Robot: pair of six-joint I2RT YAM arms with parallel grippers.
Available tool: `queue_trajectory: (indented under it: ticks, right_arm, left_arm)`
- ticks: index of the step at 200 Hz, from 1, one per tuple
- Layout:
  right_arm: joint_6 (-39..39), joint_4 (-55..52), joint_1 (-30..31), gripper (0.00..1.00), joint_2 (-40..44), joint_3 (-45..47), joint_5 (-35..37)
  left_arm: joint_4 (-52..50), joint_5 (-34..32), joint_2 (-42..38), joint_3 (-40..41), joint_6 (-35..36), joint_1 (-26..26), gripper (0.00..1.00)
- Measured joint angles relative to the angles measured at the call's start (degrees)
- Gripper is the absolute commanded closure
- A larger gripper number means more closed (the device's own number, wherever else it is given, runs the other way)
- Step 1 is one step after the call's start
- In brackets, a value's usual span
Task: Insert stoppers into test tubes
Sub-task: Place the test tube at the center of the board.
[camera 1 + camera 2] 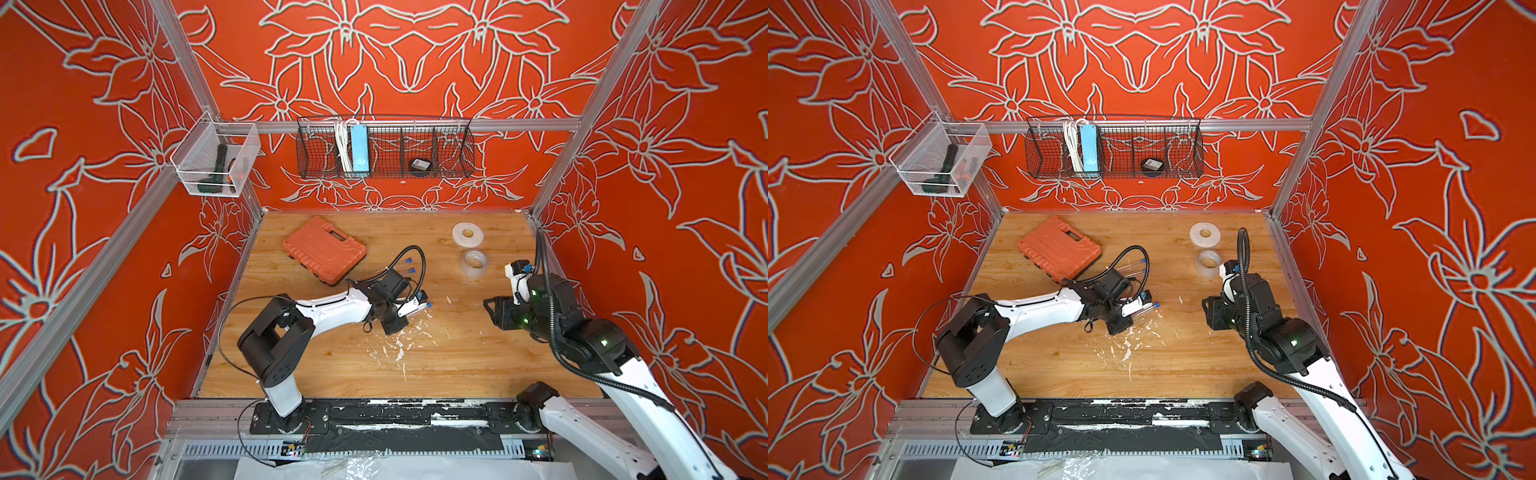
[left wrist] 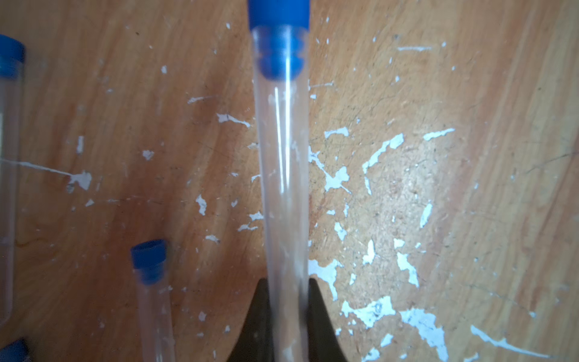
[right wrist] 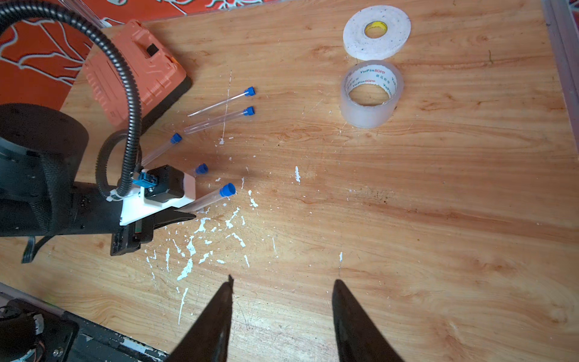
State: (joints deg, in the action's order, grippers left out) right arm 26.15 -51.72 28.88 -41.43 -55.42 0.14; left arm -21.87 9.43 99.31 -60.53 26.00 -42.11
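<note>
Your left gripper is clamping tight on a test tube. Four more capped tubes are lying just beside it. The held tube's long axis is pointing straight out from the jaws, blue stopper leading toward your right gripper, which is hovering well apart, jaws spread, holding nothing.

Scuffed wood-grain tabletop, glossy clear test tubes, matt blue stoppers

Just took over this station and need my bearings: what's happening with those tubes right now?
The left gripper is shut on a test tube whose blue stopper is already seated in its mouth. Four other stoppered tubes lie on the table near the orange case. The right gripper hangs open and empty.
</note>
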Motion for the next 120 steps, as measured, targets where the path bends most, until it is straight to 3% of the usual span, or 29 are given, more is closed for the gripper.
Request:
queue_trajectory:
  ticks: [120]
  right_arm:
    - [0.20,-2.95,0.00,0.48,5.22,1.18,1.36]
  left_arm:
    - [-7.21,-6.88,8.02,-7.76,1.25,-2.43,0.82]
